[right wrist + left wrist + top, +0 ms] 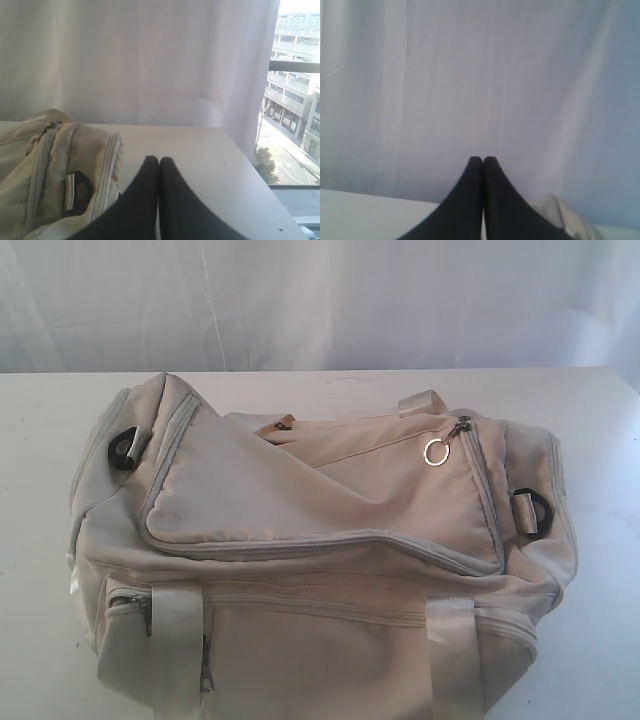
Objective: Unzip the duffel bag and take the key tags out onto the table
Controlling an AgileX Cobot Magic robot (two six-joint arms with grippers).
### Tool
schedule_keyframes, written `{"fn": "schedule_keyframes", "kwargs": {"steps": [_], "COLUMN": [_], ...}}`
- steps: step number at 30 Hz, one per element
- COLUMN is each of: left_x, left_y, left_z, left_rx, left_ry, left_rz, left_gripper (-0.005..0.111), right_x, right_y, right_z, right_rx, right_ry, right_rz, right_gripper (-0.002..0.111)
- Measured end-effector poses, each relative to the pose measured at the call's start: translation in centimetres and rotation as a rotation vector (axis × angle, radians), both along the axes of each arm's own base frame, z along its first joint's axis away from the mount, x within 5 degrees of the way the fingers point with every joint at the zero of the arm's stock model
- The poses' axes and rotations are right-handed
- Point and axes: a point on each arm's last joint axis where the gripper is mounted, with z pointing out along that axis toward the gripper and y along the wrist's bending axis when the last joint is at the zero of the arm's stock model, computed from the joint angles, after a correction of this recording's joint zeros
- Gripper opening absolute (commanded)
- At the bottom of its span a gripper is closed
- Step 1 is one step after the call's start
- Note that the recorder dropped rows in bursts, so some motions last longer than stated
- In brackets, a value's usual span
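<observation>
- On the tabletop, in the exterior view, you have the bag lying broadside, filling most of the middle.
- The top flap's zip reads closed; its ring pull sits at the flap's far right corner.
- Black D-rings show at both ends.
- Your left hand: fingers pressed together, nothing held, a corner of the bag near it.
- Your right hand: fingers pressed together, nothing held, near the bag's end.

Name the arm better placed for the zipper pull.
Right, probably. The zipper pull sits at the right end of the bag, and the right gripper is beside that end. The left gripper barely sees the bag.
</observation>
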Motion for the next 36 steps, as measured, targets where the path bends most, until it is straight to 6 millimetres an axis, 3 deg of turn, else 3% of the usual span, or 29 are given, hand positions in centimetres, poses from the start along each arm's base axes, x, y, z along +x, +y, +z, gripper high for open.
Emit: {"fn": "schedule_keyframes", "kwargs": {"steps": [6,9,14,19,24,29,32,36], "left_x": [-0.3,-0.3,-1.2,-0.8,2.0,5.3,7.4,9.6], "left_y": [0.0,0.0,-0.2,-0.1,0.6,0.5,-1.0,-4.4], "left_z": [0.6,1.0,4.9,8.3,10.2,9.3,8.4,9.2], "left_rx": [-0.220,-0.281,-0.251,-0.067,-0.024,0.080,0.220,0.366], "left_ry": [-0.092,-0.098,-0.078,0.084,0.315,0.652,0.848,0.979], "left_rz": [-0.094,-0.120,-0.118,-0.022,0.046,0.027,-0.141,-0.509], "left_gripper": [0.000,0.000,0.000,0.000,0.000,0.000,0.000,0.000], "right_x": [-0.1,-0.2,-0.2,-0.2,-0.7,-0.1,0.7,1.8], "right_y": [-0.1,-0.2,-0.2,0.1,0.5,0.8,1.1,1.8], "right_z": [1.0,1.4,1.4,1.4,3.4,5.4,6.9,8.9], "right_rx": [0.011,0.121,0.400,0.471,0.452,0.426,0.424,0.348], "right_ry": [-0.117,-0.178,-0.230,-0.114,-0.035,0.123,0.235,0.323], "right_rz": [-0.012,-0.005,0.026,0.036,0.052,0.069,0.111,0.203], "right_gripper": [0.000,0.000,0.000,0.000,0.000,0.000,0.000,0.000]}}
